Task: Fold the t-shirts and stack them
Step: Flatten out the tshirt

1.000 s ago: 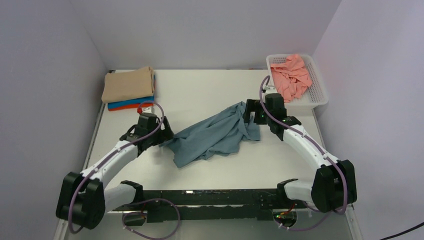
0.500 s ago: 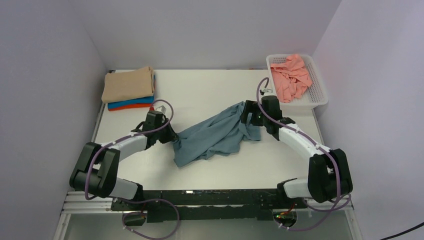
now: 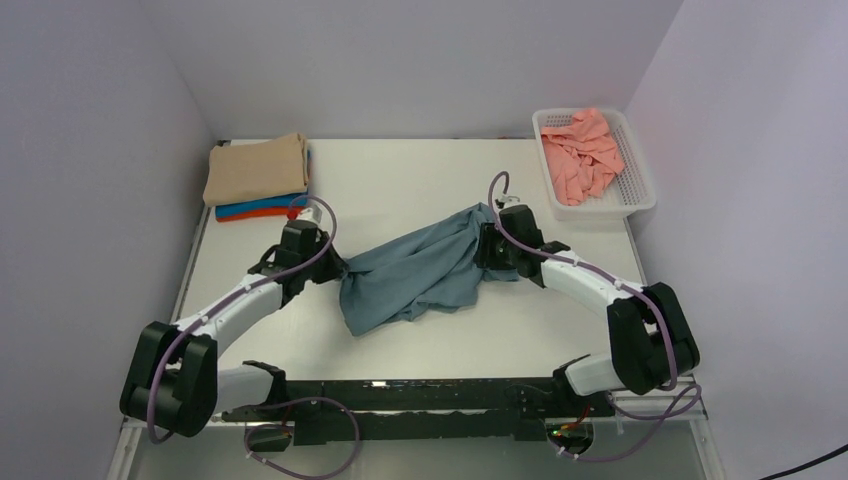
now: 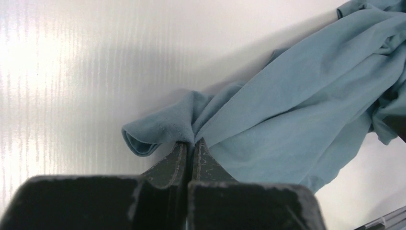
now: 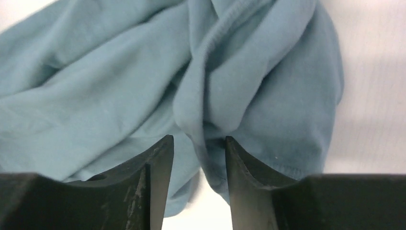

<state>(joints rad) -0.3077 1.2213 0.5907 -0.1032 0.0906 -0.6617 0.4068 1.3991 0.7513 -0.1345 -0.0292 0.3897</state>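
Observation:
A dusty teal-grey t-shirt [image 3: 420,270] lies crumpled across the middle of the table. My left gripper [image 3: 335,270] is at its left end, shut on a pinch of hem [image 4: 193,143]; a small rolled fold [image 4: 143,139] sticks out to the left of the jaws. My right gripper [image 3: 488,248] is at the shirt's right end. Its jaws [image 5: 198,140] stand apart around a ridge of teal cloth [image 5: 95,86], with a gap still showing between the cloth and the left finger. A folded stack with a tan t-shirt [image 3: 257,168] on top sits at the back left.
Under the tan t-shirt lie a bright blue one [image 3: 240,210] and an orange one [image 3: 268,214]. A white perforated basket [image 3: 640,192] at the back right holds a crumpled salmon pink t-shirt [image 3: 582,150]. Walls close in the table on the left, back and right.
My left gripper reached the shirt's left edge and shut on it. My right gripper moved left onto the shirt's right end and its jaws have narrowed around a fold.

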